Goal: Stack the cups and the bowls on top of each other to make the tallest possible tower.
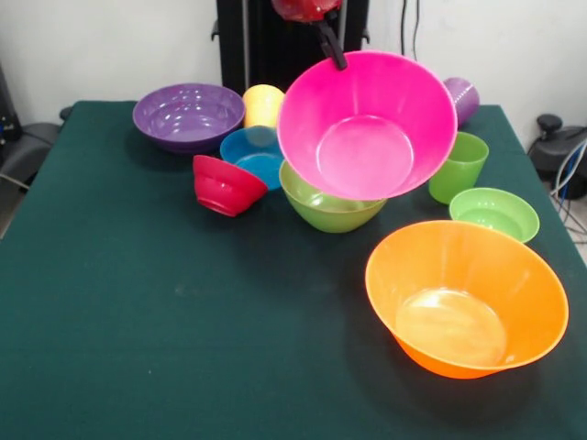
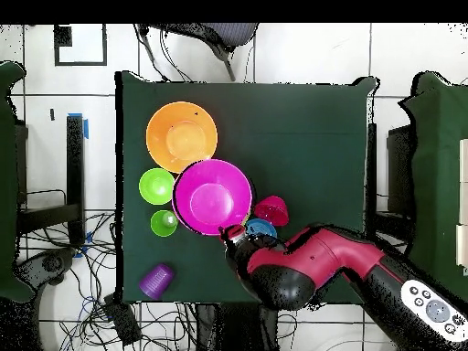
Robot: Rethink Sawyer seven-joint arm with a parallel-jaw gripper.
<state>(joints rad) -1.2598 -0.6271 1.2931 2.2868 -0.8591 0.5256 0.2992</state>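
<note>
My gripper (image 1: 332, 53) is shut on the far rim of the large pink bowl (image 1: 367, 124) and holds it tilted, its opening facing the camera. The pink bowl hangs over the medium green bowl (image 1: 330, 209); I cannot tell whether they touch. In the overhead view the gripper (image 2: 234, 231) is at the edge of the pink bowl (image 2: 212, 196), which hides the green bowl. The large orange bowl (image 1: 466, 298) stands alone at the front right. The small red bowl (image 1: 225, 185) leans tilted beside the small blue bowl (image 1: 254, 156).
The medium purple bowl (image 1: 188, 116) and the yellow-orange cup (image 1: 263, 105) stand at the back left. The green cup (image 1: 458, 167) and the small light green bowl (image 1: 493, 214) are at the right. The purple cup (image 1: 461, 99) lies behind the pink bowl.
</note>
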